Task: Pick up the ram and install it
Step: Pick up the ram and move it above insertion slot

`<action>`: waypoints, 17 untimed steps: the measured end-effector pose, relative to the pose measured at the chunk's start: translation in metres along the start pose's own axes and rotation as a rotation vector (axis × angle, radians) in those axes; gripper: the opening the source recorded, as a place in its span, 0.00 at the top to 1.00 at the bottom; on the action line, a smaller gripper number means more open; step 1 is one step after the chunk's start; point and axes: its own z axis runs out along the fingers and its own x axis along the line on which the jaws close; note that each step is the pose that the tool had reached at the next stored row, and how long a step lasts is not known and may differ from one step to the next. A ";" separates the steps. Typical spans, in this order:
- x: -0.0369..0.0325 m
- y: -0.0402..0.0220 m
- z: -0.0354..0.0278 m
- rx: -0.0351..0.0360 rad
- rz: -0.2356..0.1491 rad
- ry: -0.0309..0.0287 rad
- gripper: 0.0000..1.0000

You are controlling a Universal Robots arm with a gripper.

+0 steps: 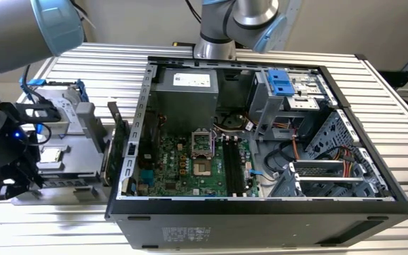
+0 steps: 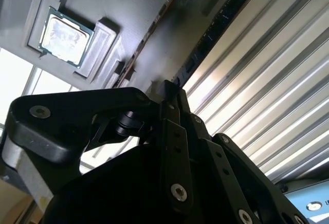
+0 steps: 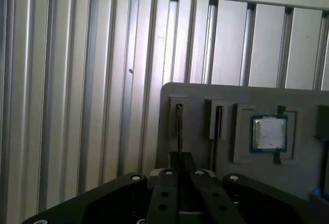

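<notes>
First wrist view has the black two-finger gripper (image 3: pixel 180 157) pinched on the long, thin circuit-board ram (image 3: pixel 178 124), standing on edge in a slot of the grey plastic tray (image 3: pixel 195 93); a straight, untwisted pull along the slot looks wisest.

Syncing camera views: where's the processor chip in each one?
Exterior view: processor chip lies on the gray tray at that view's left, outside the computer case.
First wrist view: processor chip in a square pocket of the gray tray.
Second wrist view: processor chip in that same pocket.
Shared landmark: the gray tray.
</notes>
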 end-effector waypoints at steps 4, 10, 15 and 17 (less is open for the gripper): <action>0.0000 0.0000 -0.0010 0.0000 0.000 0.0000 1.00; 0.0000 0.0001 -0.0013 0.0000 0.000 0.0000 1.00; -0.0002 0.0003 -0.0069 -0.0001 0.000 0.0003 1.00; -0.0004 0.0006 -0.0128 -0.0003 0.000 0.0010 1.00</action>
